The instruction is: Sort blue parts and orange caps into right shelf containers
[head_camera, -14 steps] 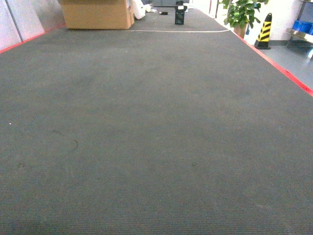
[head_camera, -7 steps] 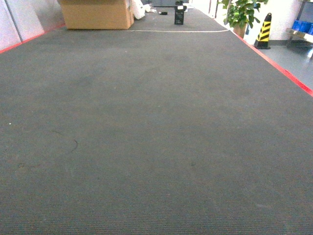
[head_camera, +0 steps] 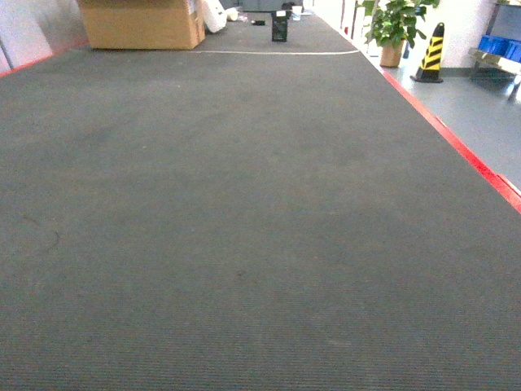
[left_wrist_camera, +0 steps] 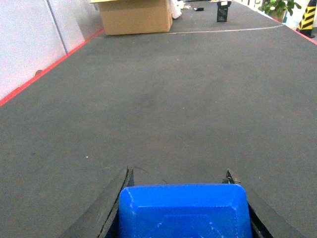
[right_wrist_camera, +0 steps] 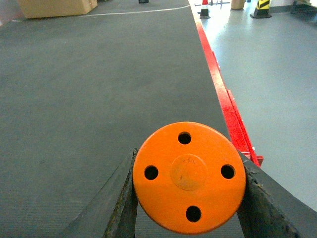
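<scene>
While the base faces a long stretch of dark grey ribbed carpet, both loads are carried, and a landmark is taken from the red floor stripe edging that carpet. Far to the left of the stripe, at the carpet's far end, a brown cardboard box is seen.

On the left wrist view, the small bright-blue boxy plastic part is pinched between the dark jaws of the left gripper, carried well left of the stripe, over open carpet. Only its front face is shown, so how deep the hold is cannot be told.

Further right, the orange cylindrical cap with four small holes in its flat face is clamped by the right gripper, and it is held just left of the stripe.

Beyond the stripe, past a potted green plant and a yellow-and-black striped cone, the stainless-steel shelf with its large blue plastic crates is glimpsed, well apart from both loads. A drive is judged to be needed. Either part could be shaken loose by a jolt, and the cone could be clipped if the turn is cut tight.
</scene>
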Controlling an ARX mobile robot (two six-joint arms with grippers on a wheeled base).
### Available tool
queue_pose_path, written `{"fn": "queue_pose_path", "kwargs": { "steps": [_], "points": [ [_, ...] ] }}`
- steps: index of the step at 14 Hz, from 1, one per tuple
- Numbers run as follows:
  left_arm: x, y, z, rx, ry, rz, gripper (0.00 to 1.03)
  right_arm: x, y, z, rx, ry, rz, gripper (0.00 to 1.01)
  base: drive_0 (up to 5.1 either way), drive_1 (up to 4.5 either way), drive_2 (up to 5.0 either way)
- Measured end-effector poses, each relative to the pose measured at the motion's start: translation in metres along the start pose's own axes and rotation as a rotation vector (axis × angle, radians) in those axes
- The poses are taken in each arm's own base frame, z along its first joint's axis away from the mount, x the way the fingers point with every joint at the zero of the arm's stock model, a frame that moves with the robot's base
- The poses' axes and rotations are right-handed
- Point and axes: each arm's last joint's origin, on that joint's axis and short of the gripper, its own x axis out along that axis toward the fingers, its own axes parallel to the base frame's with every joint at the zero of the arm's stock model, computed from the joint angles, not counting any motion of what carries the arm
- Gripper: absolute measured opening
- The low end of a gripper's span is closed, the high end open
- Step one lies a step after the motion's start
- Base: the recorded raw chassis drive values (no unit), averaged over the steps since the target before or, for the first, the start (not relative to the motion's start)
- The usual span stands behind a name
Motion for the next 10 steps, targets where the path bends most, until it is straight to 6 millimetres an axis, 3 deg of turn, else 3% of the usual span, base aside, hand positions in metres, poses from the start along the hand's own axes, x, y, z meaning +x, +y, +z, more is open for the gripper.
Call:
{"fn": "queue_pose_path", "kwargs": {
  "steps": [10],
  "points": [
    [-0.0001,0.0002,0.0001,0.0,-0.001,0.001,0.45,0.0001,0.0,-0.0003,0.0,0.003,0.0,0.45,5.0,-2.47,-2.5]
  ]
}}
